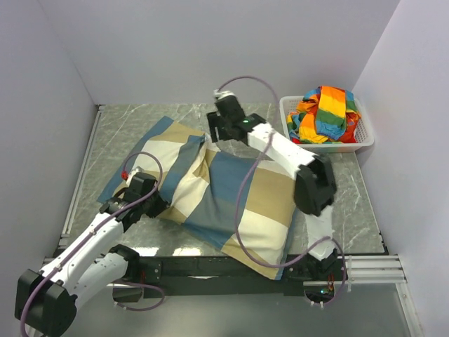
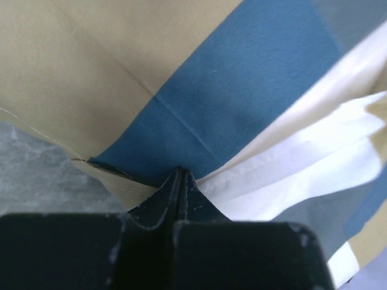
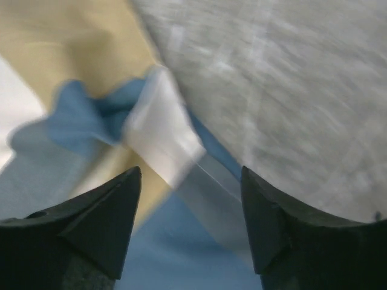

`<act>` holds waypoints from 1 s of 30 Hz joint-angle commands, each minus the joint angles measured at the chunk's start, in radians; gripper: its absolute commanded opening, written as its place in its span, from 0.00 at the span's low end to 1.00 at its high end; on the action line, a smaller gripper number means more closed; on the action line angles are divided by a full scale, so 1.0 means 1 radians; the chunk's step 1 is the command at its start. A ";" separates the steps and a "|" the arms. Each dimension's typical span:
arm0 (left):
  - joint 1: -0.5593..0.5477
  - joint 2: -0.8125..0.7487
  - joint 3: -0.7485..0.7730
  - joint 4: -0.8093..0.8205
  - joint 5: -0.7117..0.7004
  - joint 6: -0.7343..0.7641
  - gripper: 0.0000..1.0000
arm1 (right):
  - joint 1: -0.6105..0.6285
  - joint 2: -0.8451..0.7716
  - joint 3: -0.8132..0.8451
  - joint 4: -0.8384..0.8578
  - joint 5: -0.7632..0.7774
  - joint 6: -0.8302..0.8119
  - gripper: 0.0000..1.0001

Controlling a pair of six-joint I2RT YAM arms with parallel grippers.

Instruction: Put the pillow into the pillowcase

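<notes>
The pillowcase [image 1: 231, 193], in blocks of blue, tan and off-white, lies plump across the table's middle, with a flat part [image 1: 165, 137] spread toward the far left. In the top view the case hides the pillow. My left gripper [image 1: 161, 205] is at the case's near edge, left of its middle, and its jaws [image 2: 179, 170] are shut on the case's hem where blue meets white. A white stitched edge [image 2: 266, 166] runs off beside them; I cannot tell whether it is pillow or case. My right gripper [image 1: 212, 130] hovers open over the case's far edge [image 3: 160, 130], with nothing between its fingers.
A white basket [image 1: 365, 140] at the back right holds a rainbow-striped cloth [image 1: 326, 112]. Grey marbled tabletop [image 3: 290, 84] shows beyond the case. Walls close in on the left, back and right. The right arm's elbow [image 1: 316, 182] stands just to the right of the case.
</notes>
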 commanded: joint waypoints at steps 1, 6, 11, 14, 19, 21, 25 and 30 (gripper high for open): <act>-0.008 0.024 -0.049 0.007 0.078 -0.040 0.01 | -0.045 -0.309 -0.263 0.008 0.136 0.205 0.83; -0.008 -0.011 -0.046 -0.014 0.078 -0.039 0.01 | -0.047 -0.668 -0.760 0.063 0.242 0.370 0.95; -0.006 0.007 -0.006 -0.022 0.081 -0.013 0.01 | -0.044 -0.935 -1.126 0.048 0.224 0.523 0.95; -0.006 -0.002 0.007 -0.028 0.092 0.001 0.01 | -0.033 -1.003 -1.262 0.090 0.168 0.576 1.00; -0.005 -0.036 0.013 -0.037 0.065 0.026 0.01 | -0.022 -0.861 -1.249 0.238 0.001 0.569 0.91; -0.005 -0.030 0.028 -0.042 0.058 0.030 0.01 | -0.010 -0.700 -1.121 0.270 -0.054 0.534 0.83; -0.005 -0.039 0.034 -0.037 0.045 0.018 0.01 | 0.003 -0.433 -0.828 0.241 -0.089 0.465 0.78; 0.011 -0.031 0.020 0.033 0.049 0.018 0.01 | 0.001 -0.137 -0.411 0.111 0.011 0.369 0.77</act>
